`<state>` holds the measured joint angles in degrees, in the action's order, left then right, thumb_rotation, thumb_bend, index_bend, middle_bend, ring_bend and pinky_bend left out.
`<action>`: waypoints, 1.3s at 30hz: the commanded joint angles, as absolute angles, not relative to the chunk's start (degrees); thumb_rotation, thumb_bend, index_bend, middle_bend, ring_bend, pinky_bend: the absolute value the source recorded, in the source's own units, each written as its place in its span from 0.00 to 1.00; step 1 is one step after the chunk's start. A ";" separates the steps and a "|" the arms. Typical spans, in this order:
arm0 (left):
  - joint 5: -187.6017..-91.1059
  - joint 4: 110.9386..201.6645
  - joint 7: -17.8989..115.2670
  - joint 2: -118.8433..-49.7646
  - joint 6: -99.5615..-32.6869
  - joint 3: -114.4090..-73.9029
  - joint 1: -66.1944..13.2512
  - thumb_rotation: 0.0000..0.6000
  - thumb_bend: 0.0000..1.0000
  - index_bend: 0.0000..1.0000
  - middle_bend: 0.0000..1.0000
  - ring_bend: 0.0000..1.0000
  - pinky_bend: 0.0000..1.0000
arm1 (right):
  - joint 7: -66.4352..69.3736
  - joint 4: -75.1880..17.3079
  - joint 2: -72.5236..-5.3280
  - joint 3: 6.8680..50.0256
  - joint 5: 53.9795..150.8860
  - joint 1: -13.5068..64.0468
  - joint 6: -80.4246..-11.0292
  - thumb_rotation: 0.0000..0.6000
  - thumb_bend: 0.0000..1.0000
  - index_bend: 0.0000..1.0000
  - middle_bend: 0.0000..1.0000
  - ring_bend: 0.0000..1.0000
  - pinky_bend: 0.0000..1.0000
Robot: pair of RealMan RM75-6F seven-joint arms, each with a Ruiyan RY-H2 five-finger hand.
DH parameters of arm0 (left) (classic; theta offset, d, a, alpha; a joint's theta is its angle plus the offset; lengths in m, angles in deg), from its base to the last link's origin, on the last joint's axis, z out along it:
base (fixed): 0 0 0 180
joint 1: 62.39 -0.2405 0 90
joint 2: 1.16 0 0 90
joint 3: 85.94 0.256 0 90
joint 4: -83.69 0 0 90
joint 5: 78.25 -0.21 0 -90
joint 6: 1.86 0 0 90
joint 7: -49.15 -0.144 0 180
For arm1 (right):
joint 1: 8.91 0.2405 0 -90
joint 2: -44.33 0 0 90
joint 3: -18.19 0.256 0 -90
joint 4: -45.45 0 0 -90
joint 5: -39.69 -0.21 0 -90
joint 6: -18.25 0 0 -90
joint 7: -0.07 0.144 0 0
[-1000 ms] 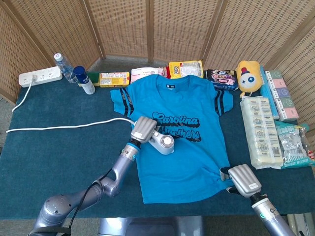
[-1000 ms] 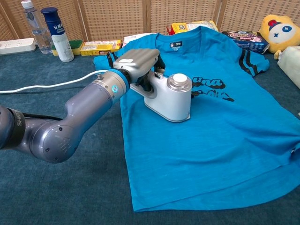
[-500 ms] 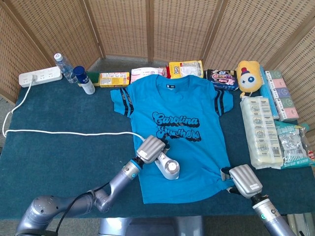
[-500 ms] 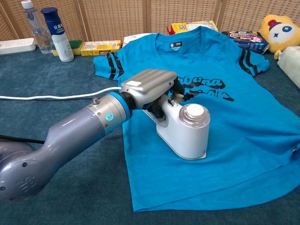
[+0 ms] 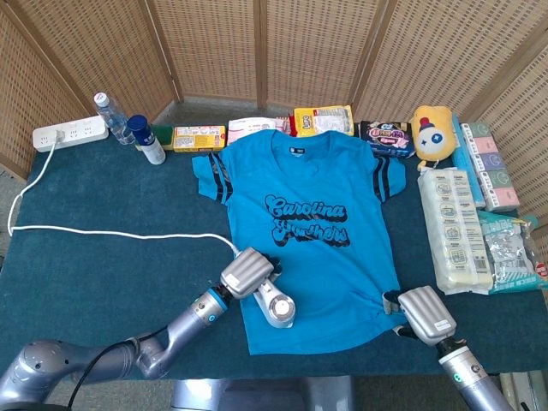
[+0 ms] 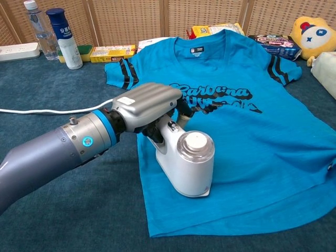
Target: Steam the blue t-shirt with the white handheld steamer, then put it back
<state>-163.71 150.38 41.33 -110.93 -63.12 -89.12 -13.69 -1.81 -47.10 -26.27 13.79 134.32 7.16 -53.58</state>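
Left hand (image 6: 144, 105) fingers (image 6: 157, 135) grasping white steamer (image 6: 185, 160) handle, its base on blue t-shirt (image 6: 252, 136); right hand (image 5: 425, 314) fingers: cannot tell.

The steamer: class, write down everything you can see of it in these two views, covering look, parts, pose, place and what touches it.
The steamer is white with a smooth, plastic-looking body and a round grey-ringed cap with a white centre on top. It stands with its flat base on the lower left part of the blue shirt, near the hem. The left hand grips its handle from the left side. A white cord runs across the dark cloth toward it from the power strip. Nothing else touches it.
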 commanded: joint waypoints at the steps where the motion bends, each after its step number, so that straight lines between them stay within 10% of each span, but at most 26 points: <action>1: -164.15 150.96 41.43 -110.36 -63.45 -88.61 -14.33 1.00 0.37 0.76 0.73 0.66 0.77 | -1.85 -47.17 -26.26 13.76 134.41 7.11 -53.67 1.00 0.48 0.68 0.62 0.62 0.73; 39: -164.27 143.69 42.03 -117.55 -61.56 -92.67 -13.78 1.00 0.37 0.76 0.73 0.66 0.77 | -1.48 -46.86 -26.19 13.86 133.83 6.57 -53.84 1.00 0.48 0.68 0.63 0.62 0.73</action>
